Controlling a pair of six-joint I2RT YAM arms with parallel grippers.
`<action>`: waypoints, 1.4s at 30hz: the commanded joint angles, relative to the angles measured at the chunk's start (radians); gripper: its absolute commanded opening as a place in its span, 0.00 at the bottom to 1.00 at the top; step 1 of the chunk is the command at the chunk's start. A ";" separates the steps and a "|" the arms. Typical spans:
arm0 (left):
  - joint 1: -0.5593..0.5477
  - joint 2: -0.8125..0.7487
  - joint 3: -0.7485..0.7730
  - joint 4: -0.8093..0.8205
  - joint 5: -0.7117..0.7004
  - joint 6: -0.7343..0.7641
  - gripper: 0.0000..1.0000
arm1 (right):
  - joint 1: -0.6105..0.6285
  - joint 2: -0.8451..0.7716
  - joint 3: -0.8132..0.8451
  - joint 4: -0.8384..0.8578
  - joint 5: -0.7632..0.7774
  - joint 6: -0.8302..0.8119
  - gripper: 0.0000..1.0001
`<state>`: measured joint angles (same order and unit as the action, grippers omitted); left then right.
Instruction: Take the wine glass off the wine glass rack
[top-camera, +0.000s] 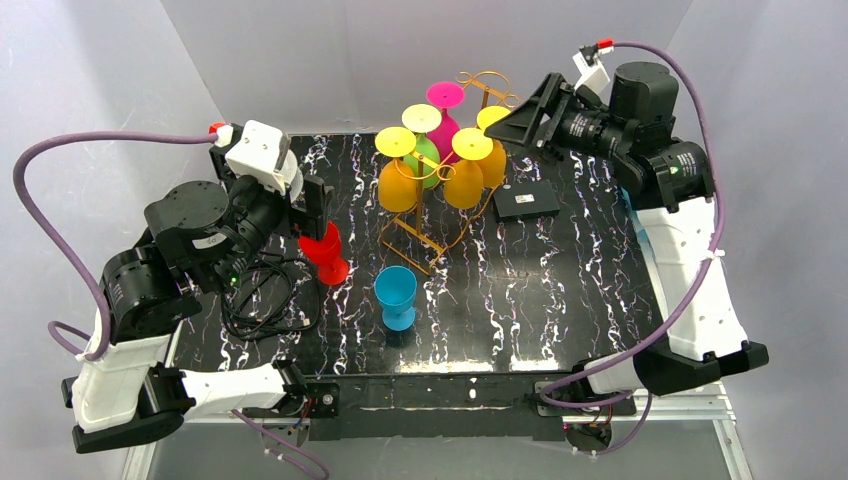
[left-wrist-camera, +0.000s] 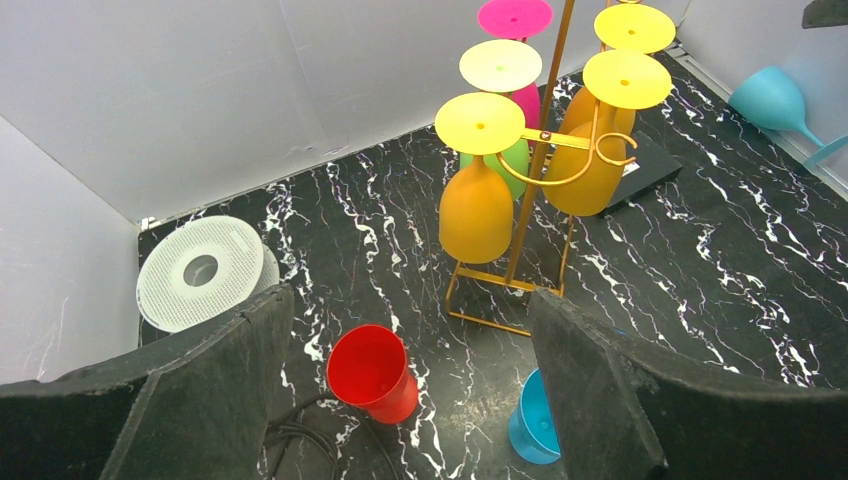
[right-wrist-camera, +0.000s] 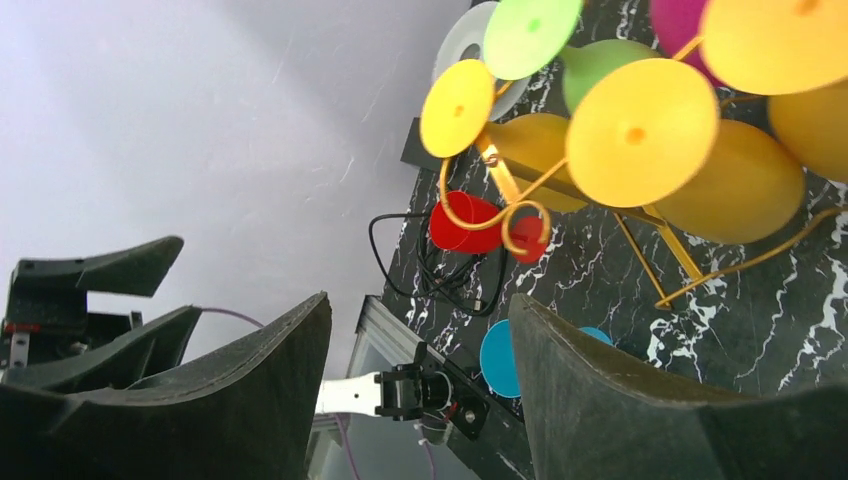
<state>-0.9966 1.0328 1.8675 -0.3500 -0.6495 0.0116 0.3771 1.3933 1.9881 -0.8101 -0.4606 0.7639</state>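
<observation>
Because glasses (left-wrist-camera: 476, 215) crowd it, the rack (left-wrist-camera: 527, 205) is part-hidden.

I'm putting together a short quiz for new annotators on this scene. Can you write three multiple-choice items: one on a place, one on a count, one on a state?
1. Where is the blue wine glass?
A. Upright on the table, on the near side of the wine glass rack
B. Hanging upside down on the rack
C. Lying on its side at the far wall

2. How many wine glasses hang on the rack?
A. Three
B. Five
C. Seven

3. How is the left gripper?
A. Shut with nothing in it
B. Shut on a glass stem
C. Open, holding nothing

Answers:
1 A: the top view shows it standing bowl-up between the rack and the arms.
2 B: five upside-down glasses can be counted in both the top and left wrist views.
3 C: its wrist view shows the fingers wide apart with nothing held between them.
</observation>
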 joint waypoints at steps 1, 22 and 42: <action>0.002 -0.007 0.015 0.028 -0.022 -0.004 0.86 | -0.082 -0.052 -0.089 0.129 -0.110 0.054 0.72; 0.003 0.080 0.066 0.011 -0.013 0.085 0.93 | -0.220 -0.078 -0.407 0.385 -0.227 0.156 0.70; 0.002 0.148 0.128 -0.014 -0.026 0.175 0.98 | -0.230 -0.033 -0.536 0.581 -0.249 0.242 0.76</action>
<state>-0.9966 1.1877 1.9625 -0.3801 -0.6415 0.1577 0.1535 1.3441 1.4612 -0.3393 -0.6846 0.9760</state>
